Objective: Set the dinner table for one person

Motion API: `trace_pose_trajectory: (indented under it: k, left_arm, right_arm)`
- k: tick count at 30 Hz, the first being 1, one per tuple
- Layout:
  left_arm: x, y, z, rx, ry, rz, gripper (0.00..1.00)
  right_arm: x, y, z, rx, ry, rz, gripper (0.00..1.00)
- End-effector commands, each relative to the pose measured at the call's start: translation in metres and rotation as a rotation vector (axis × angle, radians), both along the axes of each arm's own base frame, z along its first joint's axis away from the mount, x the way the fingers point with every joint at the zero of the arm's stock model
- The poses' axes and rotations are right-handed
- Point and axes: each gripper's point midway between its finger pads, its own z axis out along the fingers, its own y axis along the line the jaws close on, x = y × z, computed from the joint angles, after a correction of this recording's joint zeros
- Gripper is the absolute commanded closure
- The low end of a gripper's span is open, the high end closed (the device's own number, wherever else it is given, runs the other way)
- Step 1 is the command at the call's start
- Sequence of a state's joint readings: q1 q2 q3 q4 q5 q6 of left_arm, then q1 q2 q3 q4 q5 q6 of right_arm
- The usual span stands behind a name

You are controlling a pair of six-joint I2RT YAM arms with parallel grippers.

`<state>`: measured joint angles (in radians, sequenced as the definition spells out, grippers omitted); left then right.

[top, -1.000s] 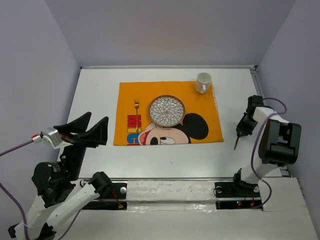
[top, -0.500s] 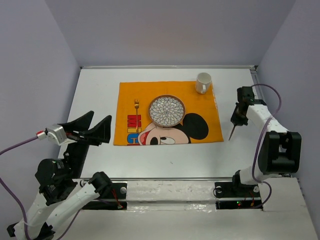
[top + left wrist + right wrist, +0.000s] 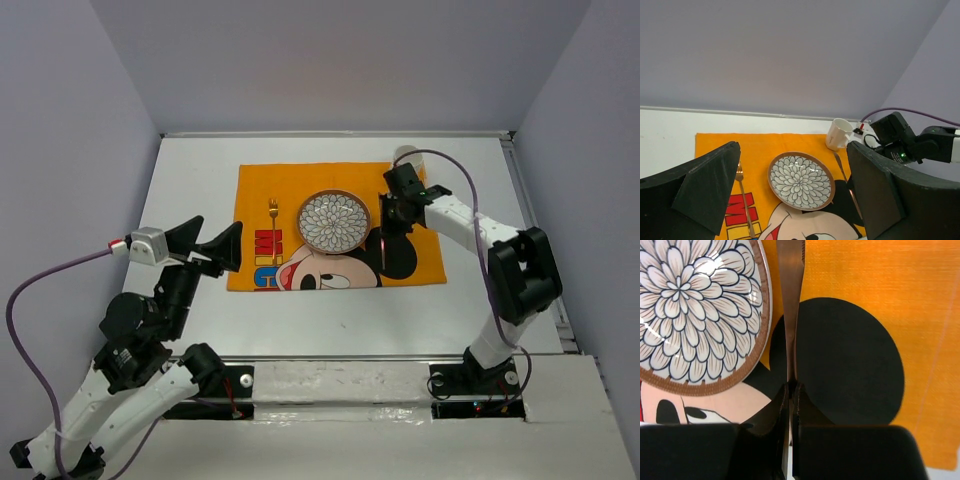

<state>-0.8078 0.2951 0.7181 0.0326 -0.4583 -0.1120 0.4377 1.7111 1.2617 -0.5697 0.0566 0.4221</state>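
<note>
Gripping a copper-coloured table knife [image 3: 791,300], the right gripper [image 3: 791,388] has its jaws clamped together on the thin handle. The blade runs just beside the right rim of the flower-patterned plate [image 3: 334,220] and over Mickey's black ear. Whether the knife touches the cloth cannot be told.

The white dinner-table surface [image 3: 190,180] fills the floor of the walled cell, from the arm bases to the back wall. On it lies the orange Mickey Mouse placemat [image 3: 260,190], set toward the far middle. The plate sits on the placemat near its centre. A gold fork [image 3: 273,225] lies on the mat just left of the plate, tines toward the far wall. A white mug [image 3: 838,134] stands at the far right corner of the mat, close behind the right arm's wrist.

The left gripper [image 3: 213,245] hangs above the near-left part of the surface, beside the placemat's left edge, its jaws spread wide apart and holding nothing.
</note>
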Motion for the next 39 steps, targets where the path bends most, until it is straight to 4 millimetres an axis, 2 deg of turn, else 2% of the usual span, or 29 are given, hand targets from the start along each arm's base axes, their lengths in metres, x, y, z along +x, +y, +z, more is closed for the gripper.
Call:
trace_pose_trajectory:
  k: [1,2,8,16,26,39]
  left_arm:
    - [0.011,0.001,0.0,0.017,-0.001,0.049,0.01]
    - [0.013,0.001,-0.001,0.022,0.005,0.053,0.01]
    - [0.023,-0.003,-0.009,0.054,0.033,0.071,0.01]
    - [0.029,-0.004,-0.012,0.066,0.043,0.078,0.01]
    - [0.033,-0.004,-0.014,0.075,0.054,0.09,0.01]
    - [0.037,-0.001,-0.016,0.08,0.059,0.103,0.01]
  right_arm:
    - [0.042,0.02,0.017,0.077,-0.104,-0.01,1.0]
    - [0.046,0.02,0.009,0.061,-0.093,-0.013,1.0]
    - [0.062,0.015,-0.011,-0.011,-0.083,-0.032,1.0]
    - [0.072,0.0,-0.01,-0.036,-0.087,-0.043,1.0]
    - [0.083,-0.028,-0.022,-0.101,-0.05,-0.037,1.0]
    - [0.09,-0.027,-0.037,-0.118,-0.027,-0.025,1.0]
